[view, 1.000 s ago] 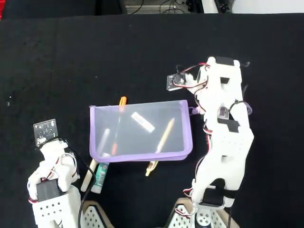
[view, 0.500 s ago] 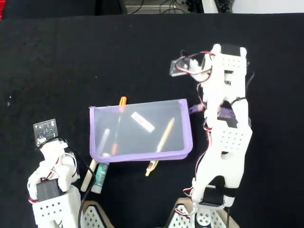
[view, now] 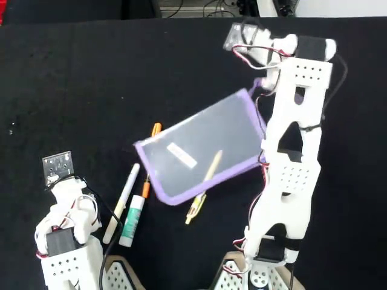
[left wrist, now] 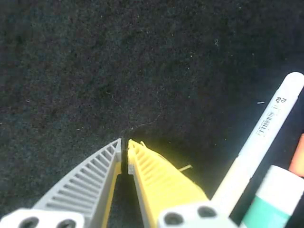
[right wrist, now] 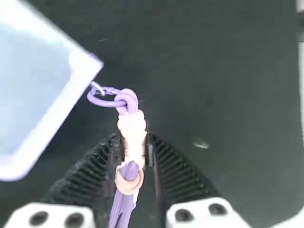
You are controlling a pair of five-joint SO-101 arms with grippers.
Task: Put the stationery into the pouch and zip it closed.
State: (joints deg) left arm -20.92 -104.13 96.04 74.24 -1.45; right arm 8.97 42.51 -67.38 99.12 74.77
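The translucent purple-edged pouch lies tilted on the black table. Its far right corner is drawn toward my right gripper. That gripper is shut on the purple zipper pull cord, which hangs from a ring at the pouch corner. A white eraser-like piece and a yellow pen show through the pouch, lying under it. An orange pen, a white pen and a green-white glue stick lie bare to its left. My left gripper is shut and empty beside the white pen.
The left arm sits at the near left corner, the right arm's body along the pouch's right side. Black table stretches open to the left and the far side. Cables and equipment lie beyond the far edge.
My right gripper moved toward the far edge with the zipper pull. The pouch swung round, lifted at its right end, uncovering the white pen and glue stick. The left arm stayed still.
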